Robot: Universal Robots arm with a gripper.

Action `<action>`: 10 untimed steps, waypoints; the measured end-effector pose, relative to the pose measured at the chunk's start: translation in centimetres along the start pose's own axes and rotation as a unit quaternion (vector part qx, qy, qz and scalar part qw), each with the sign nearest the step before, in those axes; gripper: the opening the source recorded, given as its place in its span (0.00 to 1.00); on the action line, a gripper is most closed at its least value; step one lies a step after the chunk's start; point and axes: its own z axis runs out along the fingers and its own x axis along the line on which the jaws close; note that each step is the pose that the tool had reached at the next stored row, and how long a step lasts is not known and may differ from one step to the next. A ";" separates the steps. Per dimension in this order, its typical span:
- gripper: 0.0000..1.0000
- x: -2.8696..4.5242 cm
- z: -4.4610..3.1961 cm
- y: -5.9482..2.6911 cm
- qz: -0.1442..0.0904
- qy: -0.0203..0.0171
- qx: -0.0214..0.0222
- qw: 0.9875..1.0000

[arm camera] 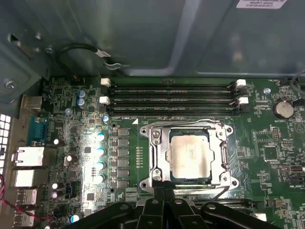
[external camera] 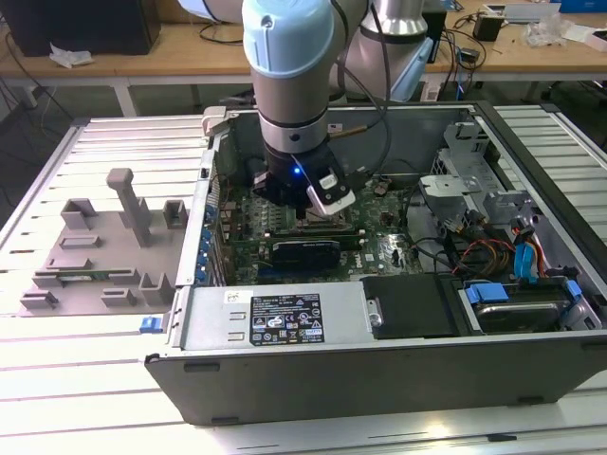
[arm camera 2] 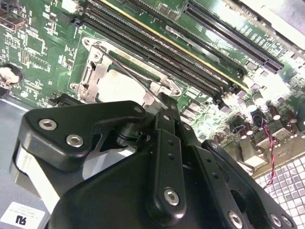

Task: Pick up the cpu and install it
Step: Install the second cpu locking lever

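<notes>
Hovering: arm: the gripper (external camera: 305, 210) hangs inside the open computer case (external camera: 379, 379), low over the green motherboard (external camera: 398, 248).
Gripper state: shut, holding nothing; the black linkage fills the near edge in both wrist views.
Cpu position: the cpu (arm camera: 190, 153) lies flat inside the metal-framed socket (arm camera: 155, 157), silvery top up, in the first wrist view. In the second wrist view the cpu (arm camera 2: 119, 88) shows pale, just beyond the linkage.
Contact: no visible touch between gripper and cpu; the chip sits apart from the linkage.
Neighbours: memory slots (arm camera: 174, 98) run beside the socket; a coin cell (arm camera: 283, 109) sits near one board corner.
Surface: the case rests on a white slatted table (external camera: 85, 360). A grey fixture block (external camera: 104, 251) lies on the slats at the exterior view's left, beside the case.
Case interior: power supply (external camera: 275, 318) along the near wall; blue drive tabs and coloured cables at the exterior view's right.
Room: wooden benches (external camera: 142, 52) behind, with cables and small parts on top.
</notes>
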 end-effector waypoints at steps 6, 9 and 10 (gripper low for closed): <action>0.11 -0.06 -0.50 0.83 0.001 -0.001 0.000 1.000; 0.11 -0.21 -0.62 0.92 0.002 -0.001 0.000 1.000; 0.11 -0.46 -0.61 0.93 0.002 -0.001 0.000 1.000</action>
